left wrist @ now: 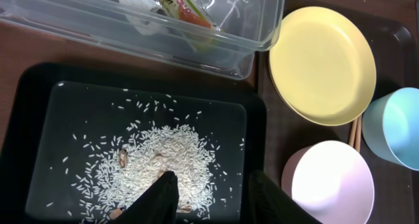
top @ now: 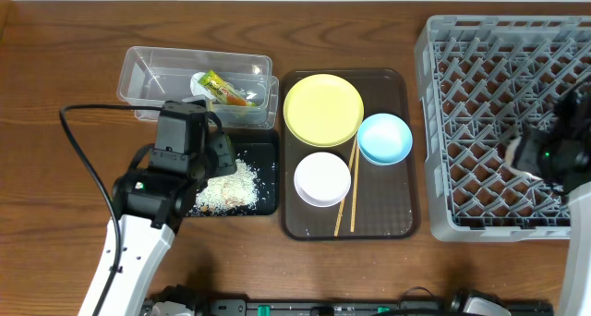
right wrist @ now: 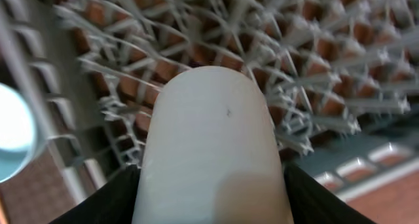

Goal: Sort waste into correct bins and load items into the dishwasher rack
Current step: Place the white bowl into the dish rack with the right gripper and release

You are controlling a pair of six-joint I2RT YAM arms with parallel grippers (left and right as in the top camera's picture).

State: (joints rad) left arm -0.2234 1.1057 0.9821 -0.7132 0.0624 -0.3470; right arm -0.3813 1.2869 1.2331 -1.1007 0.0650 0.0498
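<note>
Left pincer: the left gripper [left wrist: 213, 199] hangs released over the black tray [left wrist: 26, 86], its jaws apart with nothing between them. It sits well above the rice heap.
Food scraps: the rice [left wrist: 157, 165] lies heaped in the middle of the black tray, with stray grains and a few brownish bits around it. To my eye that bin is taking the food waste.
Wrapper: the snack wrapper [left wrist: 183, 4] and its white paper lie inside the clear tub [left wrist: 78, 21], just behind the black tray, so dry rubbish is kept apart from food.
Right pincer: the right gripper [right wrist: 206, 201] is clenched on the small white cup [right wrist: 209, 139], holding it above the lattice floor of the dishwasher rack [top: 429, 122]. It looks ready to be set down there.
Dishes waiting: the yellow plate [left wrist: 324, 63], blue bowl [left wrist: 396, 126], white bowl [left wrist: 327, 185] and chopsticks [top: 348, 191] are all on the brown serving tray [top: 397, 214], between the bins and the rack. The chopsticks lie beside the white bowl.
Progress: by my reckoning the waste is sorted and loading has only just begun.
Surface: a dark wood-grain table [top: 55, 57], with a black cable [top: 78, 150] looping by the left arm.
Room: little shows beyond the tabletop.
</note>
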